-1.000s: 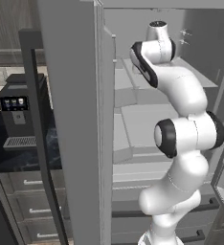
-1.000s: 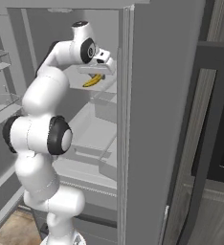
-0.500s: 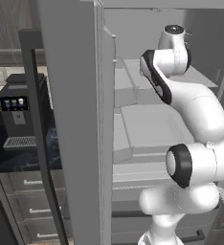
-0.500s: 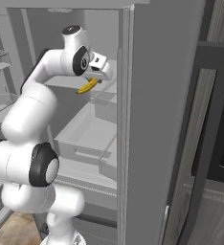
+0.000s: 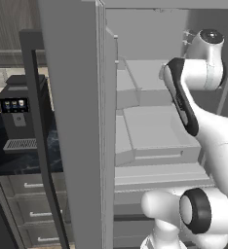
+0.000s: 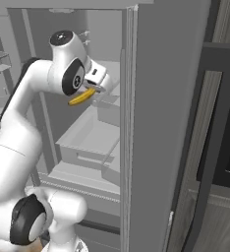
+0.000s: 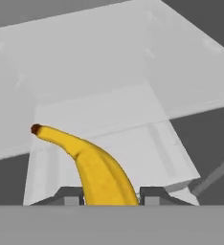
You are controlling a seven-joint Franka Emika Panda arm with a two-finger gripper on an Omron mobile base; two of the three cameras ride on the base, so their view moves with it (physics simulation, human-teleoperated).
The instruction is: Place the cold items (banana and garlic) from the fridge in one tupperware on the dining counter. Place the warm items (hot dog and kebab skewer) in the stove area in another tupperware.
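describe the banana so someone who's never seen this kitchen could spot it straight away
Start at the tall grey fridge with its door open onto a white interior. In front of its upper shelves, the white arm's pincer is closed on the banana. It is curved and bright yellow with a dark tip, the only coloured thing among the white shelves and bins.

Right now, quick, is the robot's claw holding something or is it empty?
Gripper: closed on the banana, which sticks out from between its two fingertips, above the white fridge shelves.
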